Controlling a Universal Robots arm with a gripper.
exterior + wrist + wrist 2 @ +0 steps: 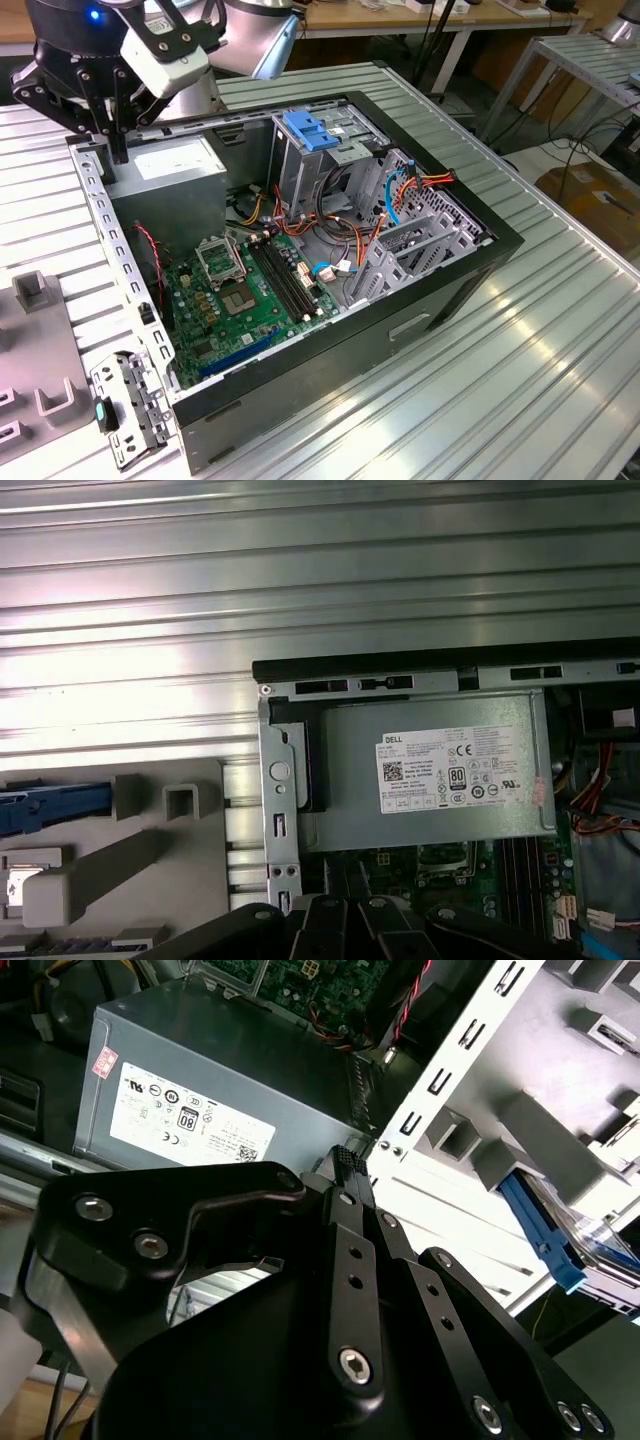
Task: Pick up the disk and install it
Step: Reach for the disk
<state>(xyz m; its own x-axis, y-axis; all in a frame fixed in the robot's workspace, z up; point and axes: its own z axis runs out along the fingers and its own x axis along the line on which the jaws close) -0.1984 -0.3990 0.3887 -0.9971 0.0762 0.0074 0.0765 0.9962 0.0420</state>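
While one black claw (345, 1163) is seen closed and empty near one grey metal box (220, 1080), one blue-edged dark-grey disk (545, 1238) is seen apart.

White printed label (455, 772) on power supply (345, 745).

The case (420, 300) lies open mid-table (520, 340). In it, the supply (175, 170) fills the far corner at the exterior view's left. The board (250, 300) lies in front of it, and the cage (300, 170) stands toward the exterior view's right (all inside the case walls). The pincer (120, 152) hangs over the supply corner's rim. Outside that wall, a holder (180, 860) on the table carries the disk (50, 805).
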